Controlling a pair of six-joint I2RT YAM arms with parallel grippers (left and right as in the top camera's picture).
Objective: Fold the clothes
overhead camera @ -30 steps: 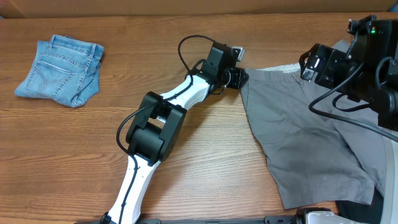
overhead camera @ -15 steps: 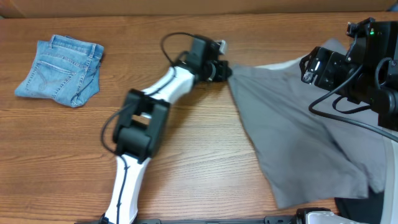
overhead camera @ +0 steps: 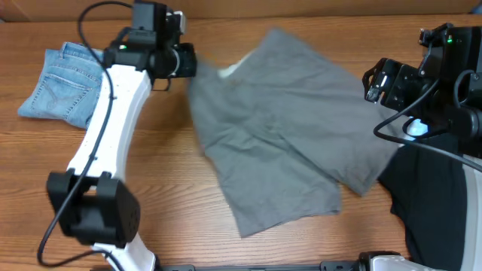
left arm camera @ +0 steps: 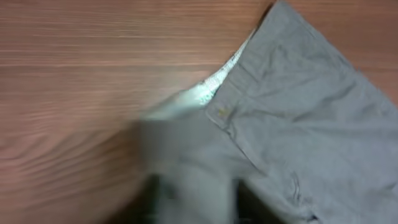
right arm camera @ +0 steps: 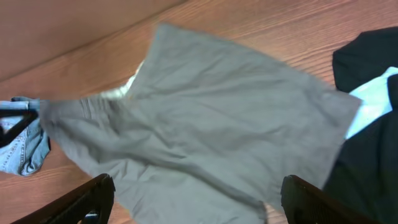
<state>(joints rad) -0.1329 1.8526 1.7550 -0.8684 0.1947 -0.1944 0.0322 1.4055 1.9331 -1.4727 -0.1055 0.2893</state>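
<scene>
The grey-khaki shorts (overhead camera: 279,128) lie spread over the middle of the table, waistband toward the far left corner. My left gripper (overhead camera: 184,60) is at that waistband corner. In the left wrist view its dark fingers (left arm camera: 165,196) stand apart, with blurred waistband cloth (left arm camera: 205,180) bunched between them. The button and pale lining (left arm camera: 214,93) show just ahead. My right gripper (right arm camera: 199,205) hangs open above the shorts (right arm camera: 205,124), touching nothing. It sits at the right side (overhead camera: 380,79) in the overhead view.
Small light-blue denim shorts (overhead camera: 71,83) lie folded at the far left, just behind the left arm. A black garment (overhead camera: 437,196) with a pale patch (right arm camera: 373,99) lies at the right under the right arm, beside the grey hem.
The left arm swung far to the left and dragged the grey shorts across the table with it. The black garment at the right came uncovered. The left fingers now stand apart.
</scene>
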